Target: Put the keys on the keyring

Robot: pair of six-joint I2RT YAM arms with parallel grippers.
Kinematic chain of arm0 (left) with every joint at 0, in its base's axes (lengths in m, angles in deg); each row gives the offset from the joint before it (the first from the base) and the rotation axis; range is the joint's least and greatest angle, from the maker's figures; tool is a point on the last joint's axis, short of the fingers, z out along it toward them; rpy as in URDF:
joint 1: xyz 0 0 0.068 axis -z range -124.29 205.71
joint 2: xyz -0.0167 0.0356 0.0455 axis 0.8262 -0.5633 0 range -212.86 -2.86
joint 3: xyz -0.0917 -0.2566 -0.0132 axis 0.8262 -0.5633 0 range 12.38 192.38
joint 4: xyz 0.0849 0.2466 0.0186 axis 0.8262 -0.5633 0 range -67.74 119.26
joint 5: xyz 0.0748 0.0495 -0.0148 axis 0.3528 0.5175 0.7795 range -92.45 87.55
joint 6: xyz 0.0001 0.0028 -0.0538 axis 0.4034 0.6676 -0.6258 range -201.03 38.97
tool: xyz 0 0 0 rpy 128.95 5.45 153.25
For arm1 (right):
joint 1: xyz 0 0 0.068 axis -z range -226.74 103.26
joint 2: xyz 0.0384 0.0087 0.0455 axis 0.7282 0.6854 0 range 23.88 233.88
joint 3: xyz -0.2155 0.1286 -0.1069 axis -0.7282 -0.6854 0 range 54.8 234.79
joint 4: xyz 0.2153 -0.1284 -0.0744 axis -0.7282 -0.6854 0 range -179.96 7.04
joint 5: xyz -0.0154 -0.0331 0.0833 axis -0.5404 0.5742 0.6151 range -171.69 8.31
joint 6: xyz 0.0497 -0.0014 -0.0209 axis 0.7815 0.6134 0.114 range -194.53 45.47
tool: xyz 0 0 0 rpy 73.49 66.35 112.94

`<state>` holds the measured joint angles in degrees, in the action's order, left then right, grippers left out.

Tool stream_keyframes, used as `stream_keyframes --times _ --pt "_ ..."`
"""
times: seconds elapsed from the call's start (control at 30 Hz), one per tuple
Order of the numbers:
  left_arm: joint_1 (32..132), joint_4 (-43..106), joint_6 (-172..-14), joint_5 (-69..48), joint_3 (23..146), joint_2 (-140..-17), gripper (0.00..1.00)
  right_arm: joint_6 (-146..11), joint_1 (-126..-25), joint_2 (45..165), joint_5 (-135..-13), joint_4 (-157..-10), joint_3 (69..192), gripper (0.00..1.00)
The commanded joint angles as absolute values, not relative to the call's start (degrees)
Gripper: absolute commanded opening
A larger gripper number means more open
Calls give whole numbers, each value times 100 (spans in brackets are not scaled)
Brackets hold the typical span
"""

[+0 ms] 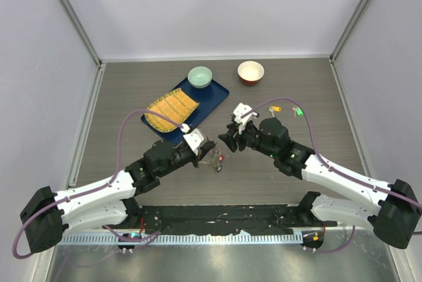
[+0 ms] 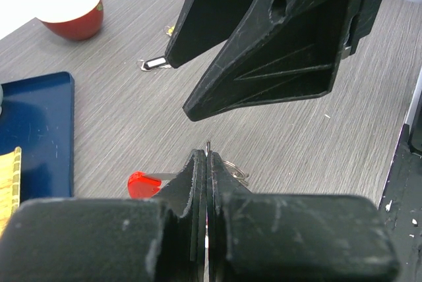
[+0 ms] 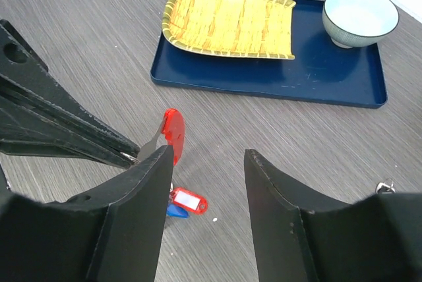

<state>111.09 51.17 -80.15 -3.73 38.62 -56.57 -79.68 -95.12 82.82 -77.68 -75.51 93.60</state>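
Observation:
The keyring (image 1: 216, 159) is a silver ring bunch with a red oval piece (image 3: 173, 134), a red tag (image 3: 188, 201) and a blue piece (image 3: 173, 211). My left gripper (image 1: 210, 152) is shut on its thin silver ring (image 2: 208, 145) and holds it well above the table. My right gripper (image 1: 227, 138) is open and empty, close to the right of the keyring, with its left finger (image 3: 142, 190) beside the red piece. A yellow key (image 1: 275, 108) and a green key (image 1: 298, 112) lie on the table behind the right arm, with a small dark one (image 1: 287, 107) to the left of the yellow one.
A blue tray (image 1: 221, 91) at the back holds a bamboo mat (image 1: 173, 111) and a pale green bowl (image 1: 200, 76). A red bowl (image 1: 250, 71) stands to its right. The two grippers' fingers nearly meet at mid-table.

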Motion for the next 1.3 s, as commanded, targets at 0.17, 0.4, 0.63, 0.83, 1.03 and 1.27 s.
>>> stream_keyframes --times 0.17,0.4,0.63,0.83,1.03,1.27 --pt "11108 5492 -8481 -61 4209 -5682 0 -7752 -9674 8479 -7747 -6810 9232 54" --pt "11108 5431 -8868 466 4340 -5840 0 -7804 -10052 8567 -7949 -6889 9232 54" --pt "11108 4930 -9343 1091 4745 -6069 0 -8007 -10325 8742 -8458 -7074 9346 55" --pt "10899 5061 -8957 1030 4807 -6131 0 -8076 -10299 8629 -9240 -7152 9460 57" --pt "10301 5509 -8499 240 4438 -6148 0 -7920 -9342 8681 -9101 -7926 10172 58" --pt "10001 5774 -8315 -87 4183 -6043 0 -7532 -7743 9497 -8337 -8831 10981 57"
